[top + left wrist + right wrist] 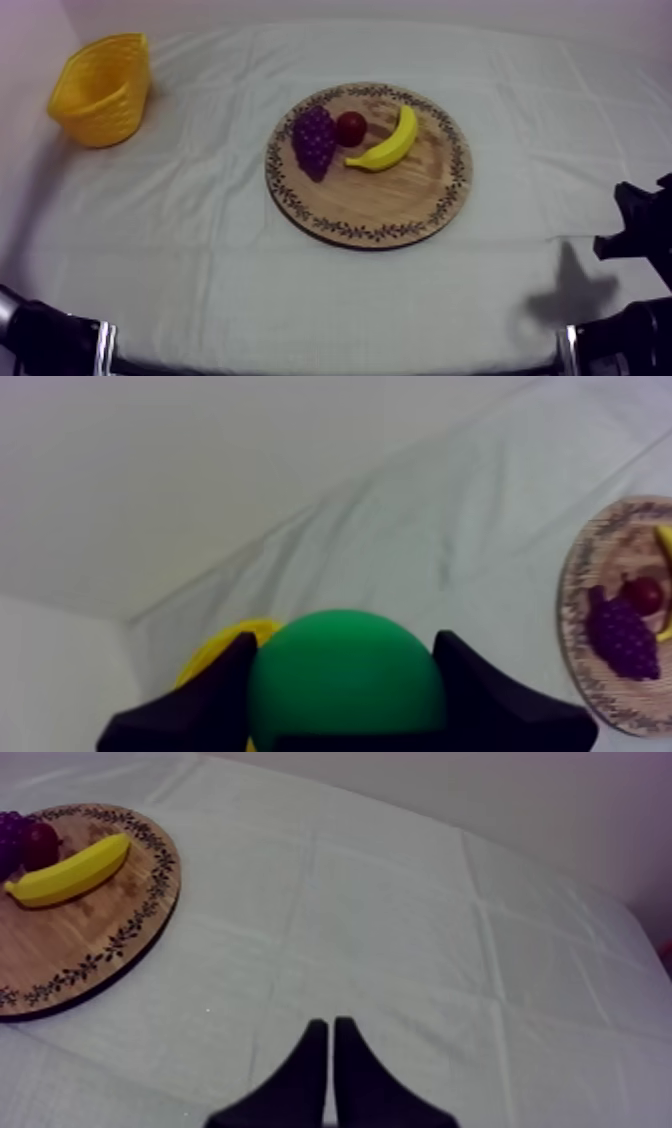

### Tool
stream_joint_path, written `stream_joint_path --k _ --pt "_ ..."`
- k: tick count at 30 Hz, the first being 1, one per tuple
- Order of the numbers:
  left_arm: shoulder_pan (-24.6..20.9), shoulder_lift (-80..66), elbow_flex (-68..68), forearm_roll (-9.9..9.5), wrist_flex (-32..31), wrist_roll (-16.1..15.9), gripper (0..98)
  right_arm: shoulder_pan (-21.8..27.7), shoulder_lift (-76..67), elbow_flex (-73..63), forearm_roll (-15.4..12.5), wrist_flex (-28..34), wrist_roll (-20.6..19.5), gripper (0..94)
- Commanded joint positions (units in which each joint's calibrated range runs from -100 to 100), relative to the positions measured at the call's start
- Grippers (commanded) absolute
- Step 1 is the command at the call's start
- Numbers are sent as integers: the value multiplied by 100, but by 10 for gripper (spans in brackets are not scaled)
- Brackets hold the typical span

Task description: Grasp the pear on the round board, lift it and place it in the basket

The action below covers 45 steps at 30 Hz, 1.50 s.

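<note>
Currently the pear (345,676) is off the wooden board (400,195) and sits in the left gripper (345,641). The two black fingers (215,691) are spread around its widest part and pinch it from both sides. Beyond the pear, a strip of the yellow basket (215,648) shows just behind one finger. I cannot tell whether the pear hangs over the opening or short of it.

Handling, as a judgement: the pear is a smooth, rounded green toy with a matt, even skin, probably light, stiff and somewhat slippery. A grip across the fat belly, as it is held now, looks safest. Nearer the narrowing end it could squirt out.

Right gripper (331,1024): jaws pressed together in a narrow wedge, holding nothing, above bare cloth (200,250) beside the board.

Materials: the board is round, with visible wood grain and a dark leaf pattern along the rim. On it lie knobbly purple grapes (314,140), a glossy small red fruit (351,128) and a curved yellow banana (388,145), close together. The basket (105,100) is ribbed yellow plastic and stands well apart from the board. The cloth is grey-white with creases.
</note>
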Motion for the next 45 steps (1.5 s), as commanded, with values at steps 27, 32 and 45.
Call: stream_joint_path --k 27,32,45 --pt "-1328 1197 2050 155 -1742 -241 702 -1 -1 -1 0 0 -1 3" --pt "-1404 912 2165 139 -1761 -282 774 -1 -1 -1 0 0 -1 3" --pt "-1459 -1493 3382 274 -1883 -436 707 -1 -1 -1 0 0 -6 3"
